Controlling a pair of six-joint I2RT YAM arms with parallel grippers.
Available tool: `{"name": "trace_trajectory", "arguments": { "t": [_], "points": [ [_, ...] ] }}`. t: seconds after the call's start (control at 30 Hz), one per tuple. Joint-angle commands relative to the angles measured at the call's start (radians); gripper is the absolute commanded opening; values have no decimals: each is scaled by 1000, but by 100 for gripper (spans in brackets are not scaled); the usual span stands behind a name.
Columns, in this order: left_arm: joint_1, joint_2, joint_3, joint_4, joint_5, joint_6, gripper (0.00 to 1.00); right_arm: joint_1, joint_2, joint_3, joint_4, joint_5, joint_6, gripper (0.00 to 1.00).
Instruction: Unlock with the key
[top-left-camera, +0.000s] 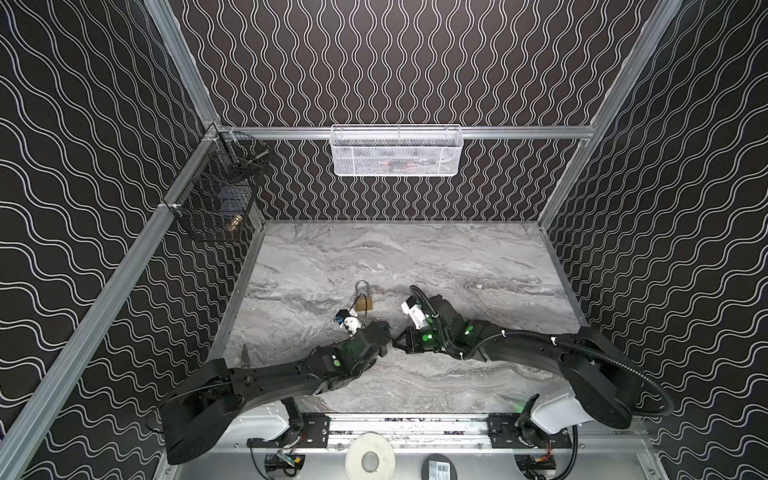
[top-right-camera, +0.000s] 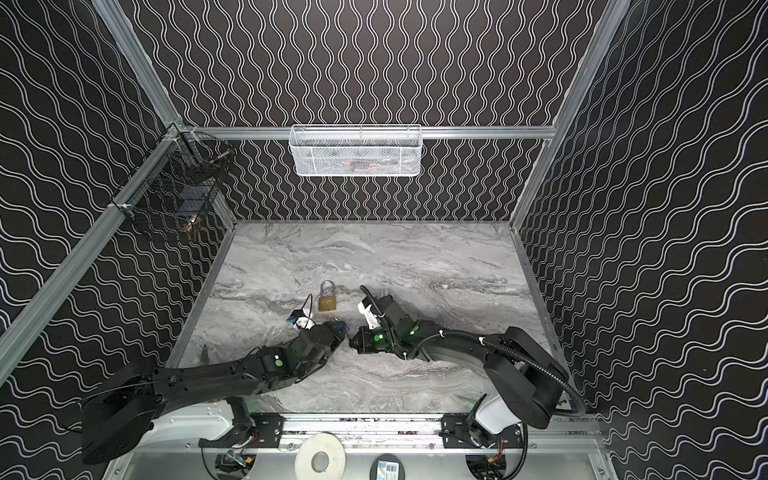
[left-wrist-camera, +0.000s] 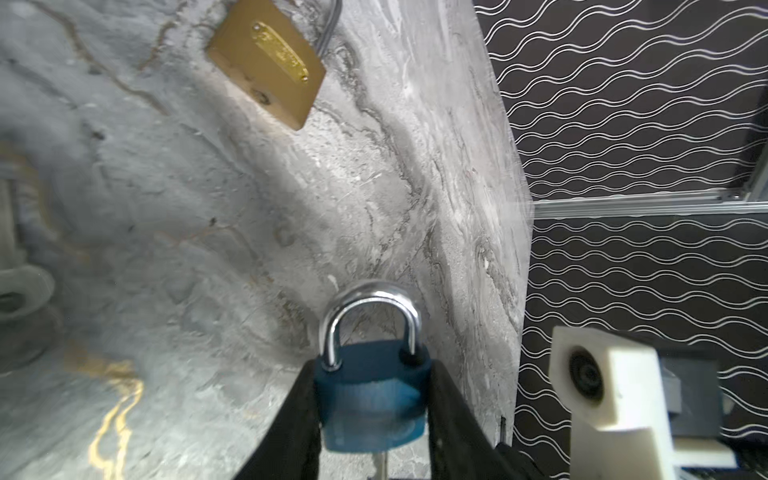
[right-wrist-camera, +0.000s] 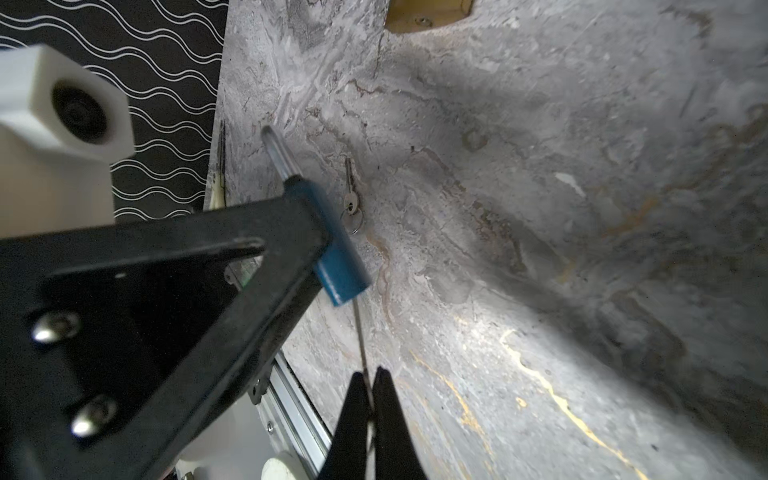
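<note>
I count two padlocks and two keys. The brass padlock (top-left-camera: 363, 302) lies flat near the middle of the marble surface (top-left-camera: 415, 257). The blue padlock (left-wrist-camera: 370, 399) sits between the jaws of the left gripper (left-wrist-camera: 372, 370), grasped by its sides, closer to the front edge. Only the right wrist view shows the ringed key (right-wrist-camera: 350, 187) lying on the surface. The right gripper (right-wrist-camera: 370, 380) is clenched on the other key (right-wrist-camera: 360, 332), whose tip meets the underside of the blue padlock.

Robot lab test cell on my screens.
Aluminium frame rails (top-left-camera: 519, 133) box wave-patterned panels (top-left-camera: 415, 62) around a marble-look worktop (top-left-camera: 415, 257); a white basket (top-left-camera: 357, 160) and a black basket (top-left-camera: 212, 199) hang on them, and the left arm (top-left-camera: 291, 370) and right arm (top-left-camera: 523, 353) sit on a base rail (top-left-camera: 415, 427).
</note>
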Motion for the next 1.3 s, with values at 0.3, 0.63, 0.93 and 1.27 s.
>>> {"name": "trace_trajectory", "arguments": {
  "t": [0.3, 0.63, 0.93, 1.27],
  "points": [
    [-103, -208, -60, -315, -117, -155, 19, 100, -56, -87, 74, -9, 95, 0],
    [-105, -260, -71, -358, -112, -181, 19, 138, 41, -24, 127, -56, 92, 0],
    [-105, -255, -63, -338, -102, -156, 19, 149, 87, 19, 138, -69, 83, 0],
    [-106, -260, -55, -338, -103, -142, 19, 149, 113, 38, 118, -65, 63, 0]
  ]
}}
